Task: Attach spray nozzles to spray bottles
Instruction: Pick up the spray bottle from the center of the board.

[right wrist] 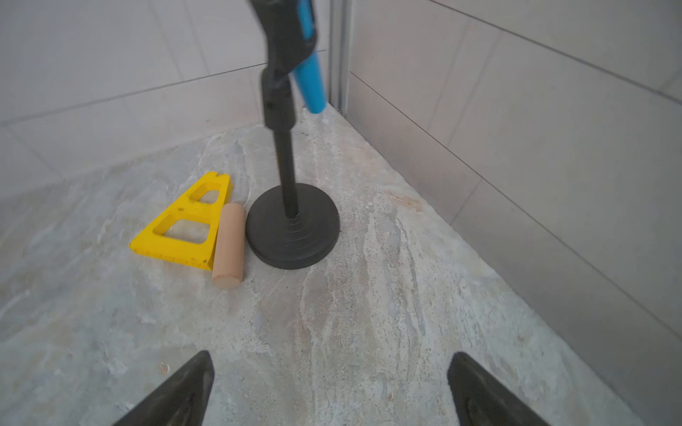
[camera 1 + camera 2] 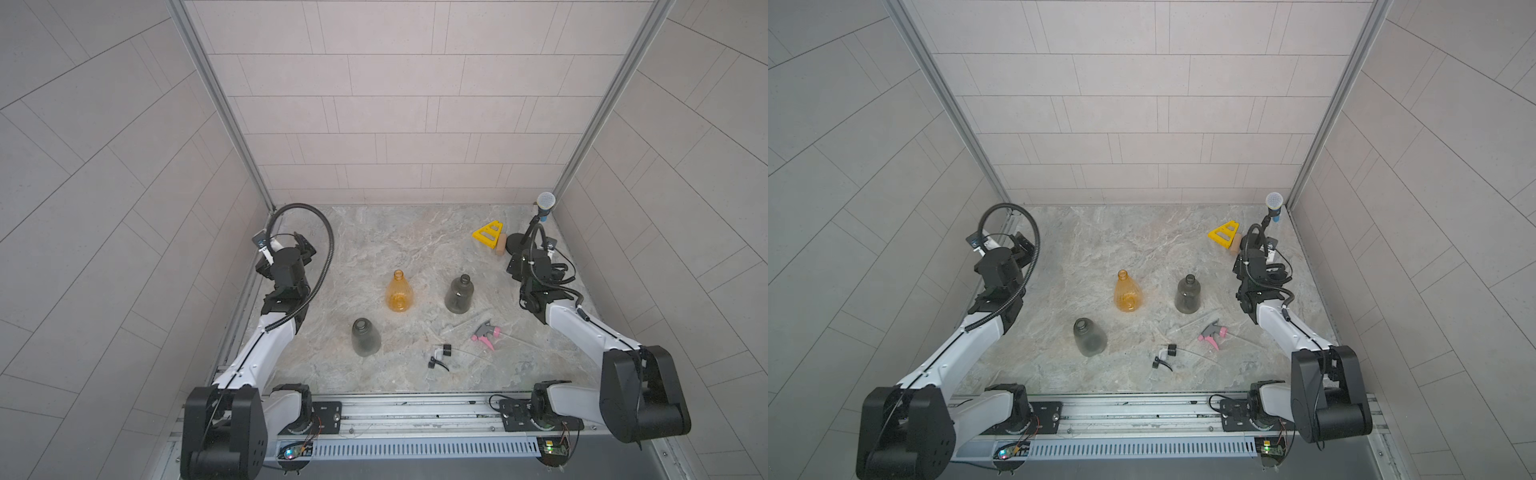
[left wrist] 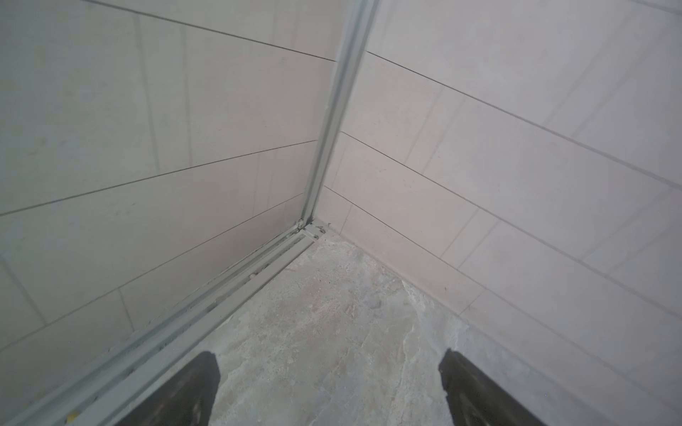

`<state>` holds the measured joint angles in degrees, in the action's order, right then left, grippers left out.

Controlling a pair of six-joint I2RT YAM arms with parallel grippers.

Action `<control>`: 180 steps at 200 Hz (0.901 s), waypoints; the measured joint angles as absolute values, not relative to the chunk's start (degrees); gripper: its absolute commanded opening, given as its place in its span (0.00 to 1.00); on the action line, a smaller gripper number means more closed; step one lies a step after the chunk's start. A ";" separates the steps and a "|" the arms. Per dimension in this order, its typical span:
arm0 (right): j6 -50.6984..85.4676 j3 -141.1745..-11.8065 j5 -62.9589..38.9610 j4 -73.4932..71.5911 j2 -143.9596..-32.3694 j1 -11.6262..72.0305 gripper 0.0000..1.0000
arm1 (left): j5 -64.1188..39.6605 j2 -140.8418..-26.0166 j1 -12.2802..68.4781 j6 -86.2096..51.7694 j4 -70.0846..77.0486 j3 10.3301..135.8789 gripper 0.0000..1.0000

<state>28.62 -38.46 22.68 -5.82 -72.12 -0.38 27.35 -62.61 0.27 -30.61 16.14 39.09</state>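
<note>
My left gripper (image 3: 328, 354) and right gripper (image 1: 331, 353) are both spread wide and empty, one over each far corner of the surface, the right facing the microphone stand (image 1: 293, 225). At mid-surface stand the orange bottle (image 2: 400, 293), a grey bottle (image 2: 459, 296) and a second grey bottle (image 2: 365, 337), all with bare necks. The pink nozzle (image 2: 486, 333) and black-and-white nozzle (image 2: 441, 357) lie toward the near edge. I'd best take a nozzle by its head, tube hanging straight, while my left steadies a bottle.
</note>
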 measured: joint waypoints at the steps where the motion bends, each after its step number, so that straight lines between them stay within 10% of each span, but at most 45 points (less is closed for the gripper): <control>1: 28.97 -38.48 22.41 -5.76 -72.07 -0.64 1.00 | 27.38 -62.48 0.19 -31.16 15.70 39.24 1.00; 85: 48.29 -31.48 -6.76 -9.72 -69.30 -14.33 1.00 | 20.25 -60.01 -4.60 -48.07 -3.99 45.41 1.00; 180: 33.71 -47.37 -9.04 -1.65 -53.04 10.92 1.00 | -0.82 -55.22 -0.51 -43.40 -15.66 56.90 1.00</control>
